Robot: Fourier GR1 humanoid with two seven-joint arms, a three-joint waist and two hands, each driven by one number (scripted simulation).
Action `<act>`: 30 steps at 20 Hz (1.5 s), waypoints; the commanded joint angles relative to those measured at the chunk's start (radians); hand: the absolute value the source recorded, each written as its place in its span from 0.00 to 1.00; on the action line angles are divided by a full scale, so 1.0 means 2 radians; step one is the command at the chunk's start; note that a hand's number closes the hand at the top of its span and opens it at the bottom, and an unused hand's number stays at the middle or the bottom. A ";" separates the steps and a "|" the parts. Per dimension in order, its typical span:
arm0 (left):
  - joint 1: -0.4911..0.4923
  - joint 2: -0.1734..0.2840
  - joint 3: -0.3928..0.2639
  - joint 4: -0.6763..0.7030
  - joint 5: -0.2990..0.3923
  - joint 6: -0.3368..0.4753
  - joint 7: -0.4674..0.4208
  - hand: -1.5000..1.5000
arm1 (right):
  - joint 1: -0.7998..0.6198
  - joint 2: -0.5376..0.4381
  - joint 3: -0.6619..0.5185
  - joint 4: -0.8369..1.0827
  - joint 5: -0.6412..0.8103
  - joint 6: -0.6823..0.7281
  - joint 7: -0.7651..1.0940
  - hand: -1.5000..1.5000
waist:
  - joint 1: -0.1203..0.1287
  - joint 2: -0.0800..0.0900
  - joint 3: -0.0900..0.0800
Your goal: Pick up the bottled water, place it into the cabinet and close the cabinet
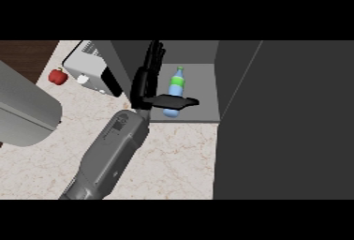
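The bottled water [178, 83], blue with a green label and cap, is inside the open cabinet on its grey floor [202, 111], cap pointing away from me. My left hand [146, 77] reaches into the cabinet just left of the bottle. Its fingers are straight and point inward, and they lie beside the bottle, not around it. The thumb [176, 101] sticks out to the right across the bottle's lower end and hides part of it. The cabinet door [283, 122] stands open as a wide dark panel at the right. My right hand does not show.
A white and black appliance [88, 65] stands left of the cabinet, with a red apple [58, 77] beside it. A large light-grey rounded shape [24, 110] fills the left edge. The marbled counter [176, 159] runs in front of the cabinet.
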 commanded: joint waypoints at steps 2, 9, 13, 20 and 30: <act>0.107 0.018 -0.013 -0.137 0.009 0.014 0.037 0.00 | -0.021 0.003 0.003 0.000 0.004 -0.008 0.014 0.00 | 0.011 -0.003 -0.001; 0.272 0.042 -0.080 -0.369 0.001 0.031 0.102 0.00 | -0.002 -0.007 0.011 -0.011 0.007 -0.002 0.010 0.00 | 0.010 -0.003 -0.001; 0.345 0.056 -0.115 -0.491 -0.009 0.047 0.129 0.00 | 0.003 -0.001 0.037 -0.017 0.030 -0.012 0.009 0.00 | 0.006 -0.002 -0.001; 0.416 0.071 -0.161 -0.582 -0.026 0.047 0.149 0.00 | -0.028 -0.029 0.073 0.007 0.084 0.012 0.017 1.00 | 0.001 0.001 -0.001; 0.584 0.162 -0.097 -0.705 0.022 -0.004 0.094 0.00 | -0.016 -0.109 0.122 -0.071 0.099 0.076 0.072 1.00 | 0.006 0.001 -0.002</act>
